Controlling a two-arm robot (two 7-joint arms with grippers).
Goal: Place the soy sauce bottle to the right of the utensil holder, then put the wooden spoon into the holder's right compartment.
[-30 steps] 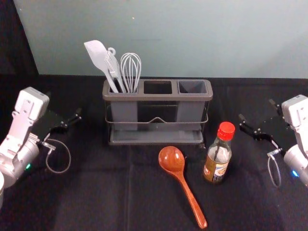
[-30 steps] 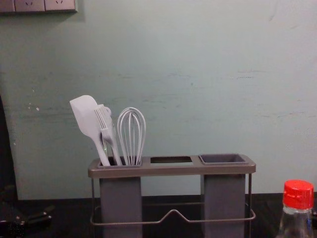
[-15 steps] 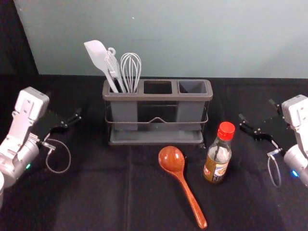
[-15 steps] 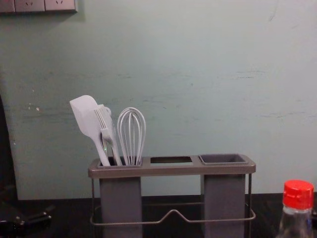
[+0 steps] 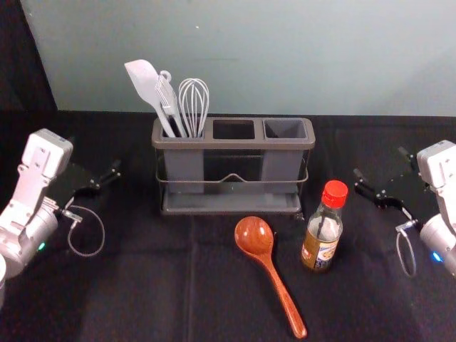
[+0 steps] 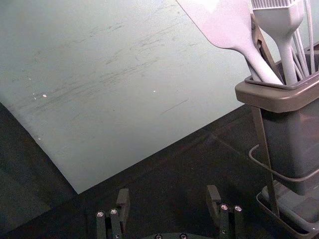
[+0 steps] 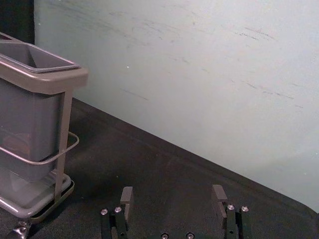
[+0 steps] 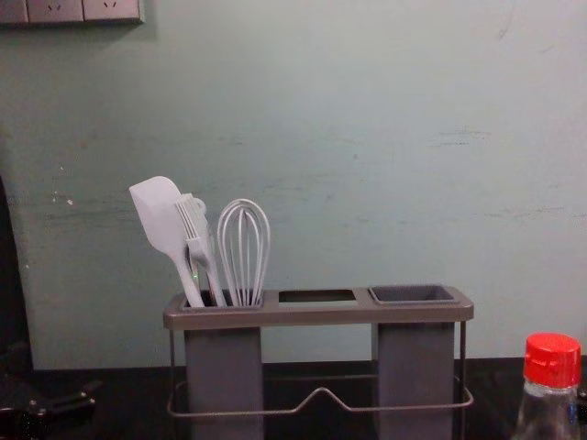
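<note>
the left gripper (image 5: 95, 154) and right gripper (image 5: 380, 162) hang at opposite sides, both with jaws spread wide.

Whisk (image 8: 243, 252), brush (image 8: 199, 240), spatula (image 8: 159, 217) in left compartment (image 8: 225, 367) of utensil holder (image 8: 316, 316); bottle (image 8: 548, 412) (red cap (image 8: 552, 360) on) nearer, rightward.

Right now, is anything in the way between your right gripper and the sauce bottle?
No, nothing I can see. My open right gripper is right of the bottle and farther back, with just dark cloth between. The holder is off to the left.
</note>
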